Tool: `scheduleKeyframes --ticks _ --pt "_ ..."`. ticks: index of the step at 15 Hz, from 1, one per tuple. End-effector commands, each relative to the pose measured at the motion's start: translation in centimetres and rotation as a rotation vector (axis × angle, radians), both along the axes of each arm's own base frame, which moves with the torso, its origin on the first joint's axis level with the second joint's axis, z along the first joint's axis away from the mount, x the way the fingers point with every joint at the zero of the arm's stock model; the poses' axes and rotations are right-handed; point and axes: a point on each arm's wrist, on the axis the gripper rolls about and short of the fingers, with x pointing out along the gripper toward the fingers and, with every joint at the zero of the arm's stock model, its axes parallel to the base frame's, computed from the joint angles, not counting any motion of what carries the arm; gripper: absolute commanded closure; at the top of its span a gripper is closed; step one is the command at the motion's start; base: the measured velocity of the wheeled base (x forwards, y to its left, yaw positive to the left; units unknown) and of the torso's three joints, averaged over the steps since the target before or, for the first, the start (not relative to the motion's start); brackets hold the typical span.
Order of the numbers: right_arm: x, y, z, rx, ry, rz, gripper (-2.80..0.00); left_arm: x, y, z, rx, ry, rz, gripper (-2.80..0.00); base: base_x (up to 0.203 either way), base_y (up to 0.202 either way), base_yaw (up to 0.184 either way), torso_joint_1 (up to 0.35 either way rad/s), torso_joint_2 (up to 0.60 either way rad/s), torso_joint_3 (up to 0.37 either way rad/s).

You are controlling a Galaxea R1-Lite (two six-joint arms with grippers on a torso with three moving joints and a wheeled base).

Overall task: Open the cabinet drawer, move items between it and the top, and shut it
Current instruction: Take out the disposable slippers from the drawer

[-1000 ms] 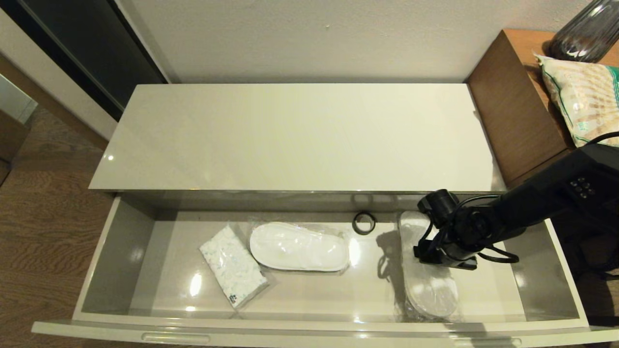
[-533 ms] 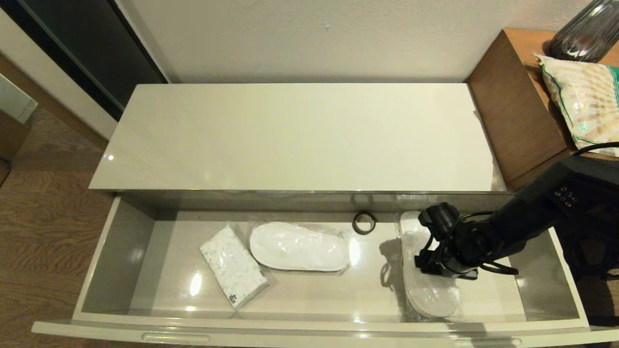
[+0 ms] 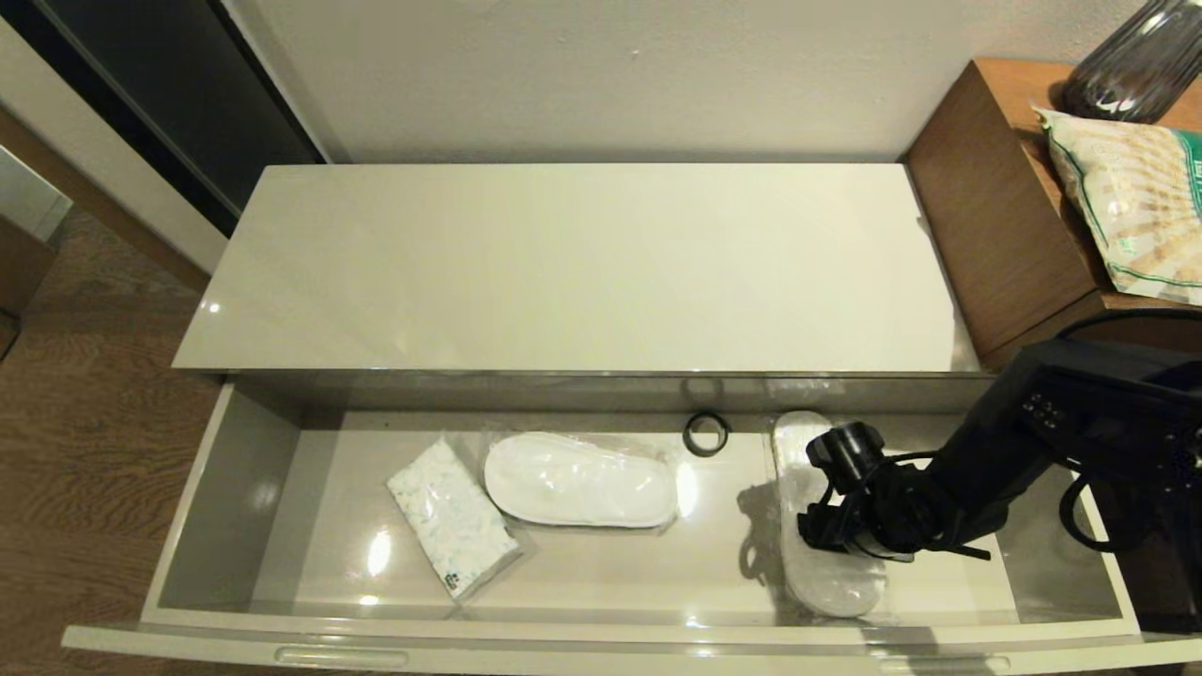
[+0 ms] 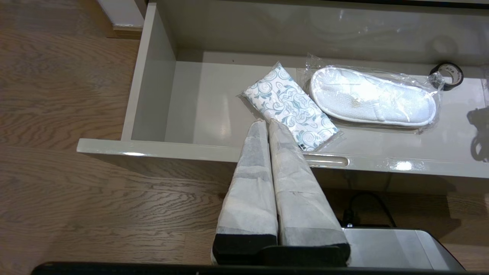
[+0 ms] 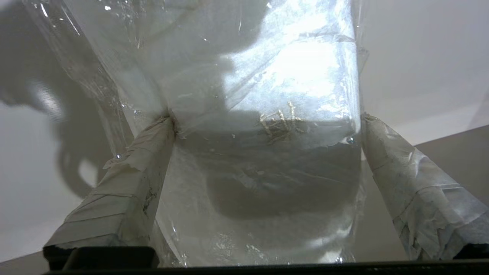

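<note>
The cabinet drawer [image 3: 563, 648] is pulled fully out below the bare glossy top [image 3: 573, 263]. Two packs of white slippers in clear plastic lie in it: one in the middle [image 3: 582, 479] [image 4: 370, 95], lying crosswise, and one at the right [image 3: 826, 577], pointing front to back. My right gripper [image 3: 826, 530] is low over the right pack and open; in the right wrist view [image 5: 267, 118] its fingertips [image 5: 168, 122] straddle the pack [image 5: 267, 76] at both edges. My left gripper [image 4: 267, 122] is shut and empty, parked outside the drawer's front rim [image 4: 172, 147].
A patterned tissue pack [image 3: 451, 516] [image 4: 290, 107] lies left of the middle slippers. A small black ring [image 3: 706, 433] [image 4: 447, 74] sits near the drawer's back wall. A taller wooden table [image 3: 986, 207] at the right carries a printed bag [image 3: 1136, 197] and a dark vase [image 3: 1136, 56].
My right arm has sunk lower into the drawer and come slightly toward its front, bringing the open gripper down around the right slipper pack. Nothing else has moved.
</note>
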Motion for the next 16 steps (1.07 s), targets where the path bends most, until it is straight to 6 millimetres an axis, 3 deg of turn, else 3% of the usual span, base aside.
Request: scheduleKeyframes --ticks 1,2,3,7,11,16 --pt "-0.5 0.1 -1.6 -0.011 0.041 0.006 -2.8 0.0 0.0 0.0 -0.001 -0.002 0.0 0.0 0.0 0.0 0.0 0.0 0.0 0.0" --pt "-0.8 0.2 -1.8 -0.016 0.052 0.014 -2.8 0.0 0.0 0.0 -0.001 -0.002 0.0 0.0 0.0 0.0 0.0 0.0 0.0 0.0" --pt "-0.7 0.3 -1.8 -0.016 0.049 0.017 0.0 0.0 0.0 0.0 -0.001 -0.002 0.0 0.0 0.0 0.0 0.0 0.0 0.0 0.0" --pt "-0.9 0.7 -0.2 -0.008 0.019 0.031 0.0 0.0 0.0 0.0 -0.001 -0.002 0.0 0.0 0.0 0.0 0.0 0.0 0.0 0.0" --pt "-1.8 0.4 4.4 -0.004 -0.011 0.047 0.0 0.0 0.0 0.0 -0.001 -0.002 0.0 0.0 0.0 0.0 0.0 0.0 0.0 0.0" --pt "-4.3 0.1 10.3 -0.009 0.049 0.06 0.0 0.0 0.0 0.0 -0.001 -0.002 0.0 0.0 0.0 0.0 0.0 0.0 0.0 0.0"
